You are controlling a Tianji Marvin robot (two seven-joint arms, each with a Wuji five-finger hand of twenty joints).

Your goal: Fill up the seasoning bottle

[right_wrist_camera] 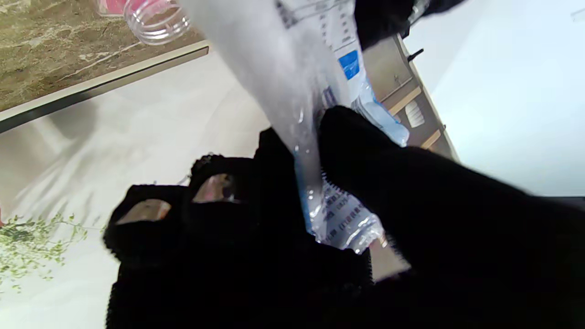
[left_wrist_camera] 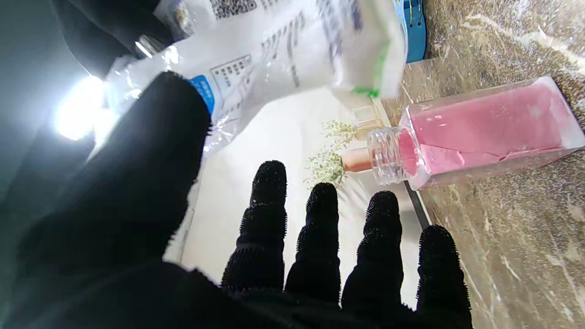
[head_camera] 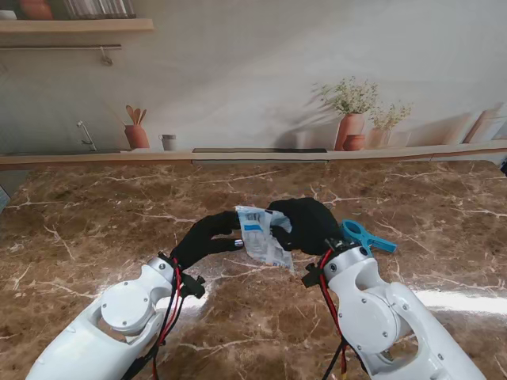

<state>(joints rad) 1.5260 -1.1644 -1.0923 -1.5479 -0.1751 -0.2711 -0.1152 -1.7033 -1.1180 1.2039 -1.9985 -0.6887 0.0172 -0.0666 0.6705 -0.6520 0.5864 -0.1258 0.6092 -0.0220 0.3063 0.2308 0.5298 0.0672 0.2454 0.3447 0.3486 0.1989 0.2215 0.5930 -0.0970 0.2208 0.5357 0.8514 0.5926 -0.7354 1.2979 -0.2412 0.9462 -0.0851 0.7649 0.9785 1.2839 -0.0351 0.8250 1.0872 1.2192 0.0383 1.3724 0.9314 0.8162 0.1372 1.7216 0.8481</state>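
At frame centre my right hand [head_camera: 307, 224] pinches the crinkled white plastic refill pouch [head_camera: 261, 233] above the clear square bottle of pink seasoning [left_wrist_camera: 480, 132], while my left hand [head_camera: 204, 237], spread and empty, closes in to take hold of the pouch.

Brown marble table [head_camera: 95, 229], kitchen-scene backdrop wall [head_camera: 253, 71] behind.
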